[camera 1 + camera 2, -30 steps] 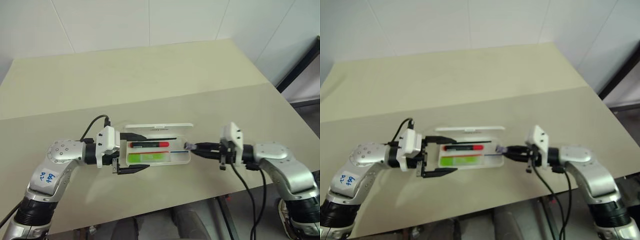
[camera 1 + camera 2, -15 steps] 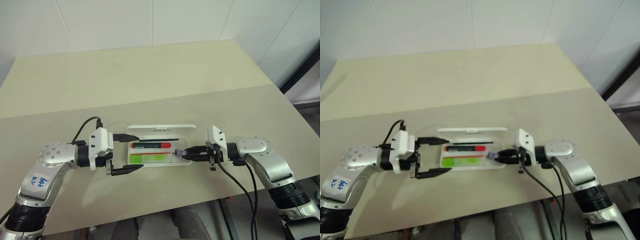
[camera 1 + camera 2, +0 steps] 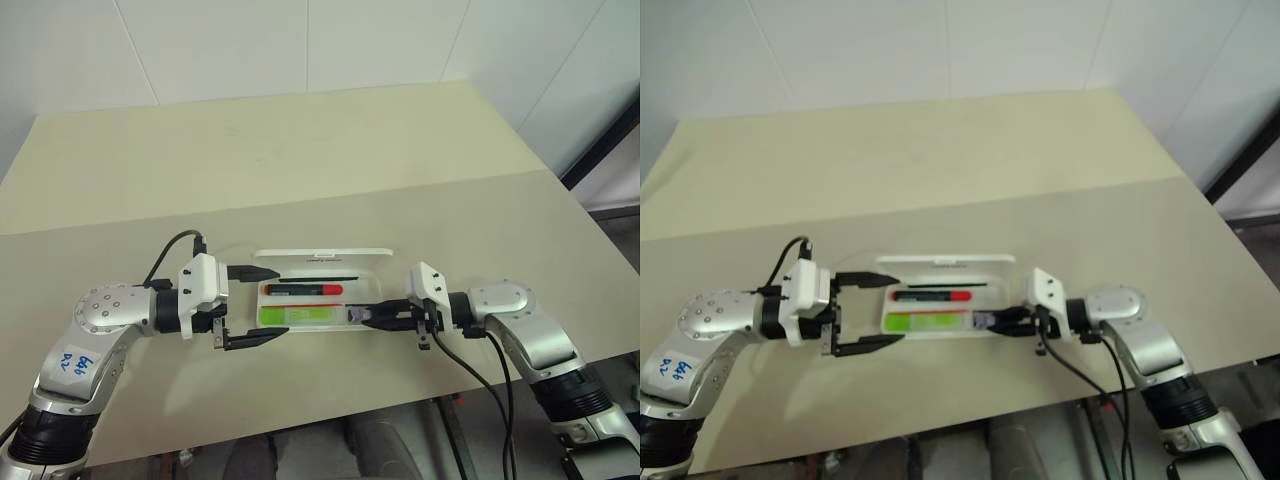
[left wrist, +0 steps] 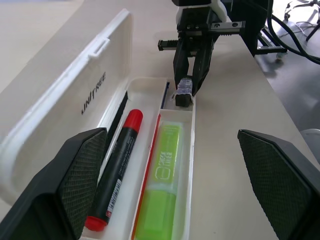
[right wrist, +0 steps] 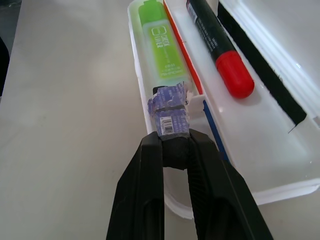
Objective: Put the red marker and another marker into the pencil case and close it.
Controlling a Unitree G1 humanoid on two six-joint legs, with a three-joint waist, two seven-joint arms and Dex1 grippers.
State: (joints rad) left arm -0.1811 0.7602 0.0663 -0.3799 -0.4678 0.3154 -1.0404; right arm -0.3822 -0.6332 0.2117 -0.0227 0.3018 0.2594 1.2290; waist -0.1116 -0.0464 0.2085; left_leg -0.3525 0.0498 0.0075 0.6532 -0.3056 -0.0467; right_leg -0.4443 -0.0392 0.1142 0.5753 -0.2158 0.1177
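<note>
The white pencil case [image 3: 320,255] lies open on the table, its lid standing up along the far side. In the far compartment rests the red marker [image 3: 305,290]; the lime-green marker [image 3: 300,316] fills the near one. My left gripper [image 3: 278,303] is open, one finger on each side of the case's left end. At the case's right end, my right gripper [image 3: 368,317] is shut on a small dark stubby object [image 5: 170,112] with a bluish label. It holds the object just inside the near compartment, beyond the green marker's end.
The beige table [image 3: 300,150] stretches wide behind the case. Its near edge [image 3: 330,415] runs close below both arms. A dark frame [image 3: 600,150] stands off the table's right side.
My right gripper has moved left and slightly down with the small dark object, from just outside the case's right end to inside the near compartment. The left gripper has moved a little to the left.
</note>
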